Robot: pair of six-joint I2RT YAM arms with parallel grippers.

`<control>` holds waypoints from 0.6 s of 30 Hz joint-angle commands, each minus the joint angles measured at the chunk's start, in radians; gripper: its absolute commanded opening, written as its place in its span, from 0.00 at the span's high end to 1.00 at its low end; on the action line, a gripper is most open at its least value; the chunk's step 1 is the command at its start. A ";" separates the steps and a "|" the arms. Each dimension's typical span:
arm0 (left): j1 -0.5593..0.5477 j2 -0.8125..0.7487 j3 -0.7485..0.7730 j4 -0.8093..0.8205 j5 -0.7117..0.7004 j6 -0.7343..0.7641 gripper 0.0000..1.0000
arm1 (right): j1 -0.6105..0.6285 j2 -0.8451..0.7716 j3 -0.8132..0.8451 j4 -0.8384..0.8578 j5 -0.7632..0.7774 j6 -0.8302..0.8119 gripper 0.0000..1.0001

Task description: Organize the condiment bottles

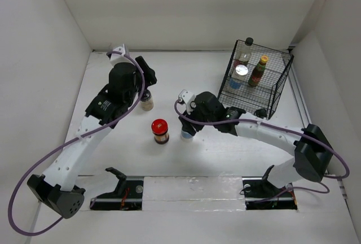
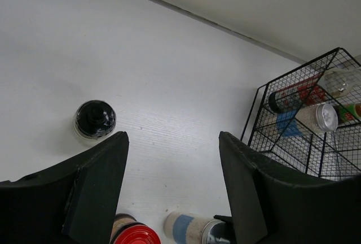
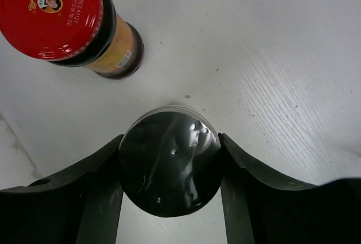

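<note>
Blue-labelled bottle (image 1: pixel 186 134) stands upright on the table (image 1: pixel 225 156) near its middle. The right gripper (image 3: pixel 169 138) is over it, with fingers (image 3: pixel 96 193) pressed against both sides of the cap, which looks dark and glossy from the wrist. Red-lidded jar (image 1: pixel 160 131) stands just beside it, on its left in the top view, not touching. Dark-capped bottle (image 1: pixel 146 100) stands farther back, close by the left gripper (image 2: pixel 173 136), whose fingers are spread wide with nothing held between them. Rack (image 1: pixel 276 94) sits at the far right and holds a black-capped bottle (image 1: pixel 246 47), a silver-lidded bottle (image 1: pixel 241 72) and a sauce bottle (image 1: pixel 258 70).
</note>
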 commanded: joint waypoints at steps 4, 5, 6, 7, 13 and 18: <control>0.003 -0.054 -0.026 0.061 0.039 0.003 0.39 | 0.015 -0.030 0.079 0.018 0.160 0.043 0.75; 0.003 -0.055 -0.026 0.061 0.053 0.003 0.39 | 0.015 -0.057 0.106 -0.047 0.188 0.043 0.75; 0.003 -0.055 -0.026 0.077 0.070 0.016 0.39 | 0.015 -0.124 0.160 -0.070 0.214 0.043 0.75; 0.003 -0.055 -0.026 0.103 0.088 0.016 0.39 | -0.003 -0.160 0.183 -0.085 0.241 0.031 0.75; 0.003 -0.030 -0.003 0.186 0.223 0.052 0.39 | -0.241 -0.304 0.353 -0.274 0.299 0.040 0.72; 0.003 -0.007 0.019 0.200 0.258 0.077 0.38 | -0.436 -0.358 0.415 -0.323 0.356 0.040 0.72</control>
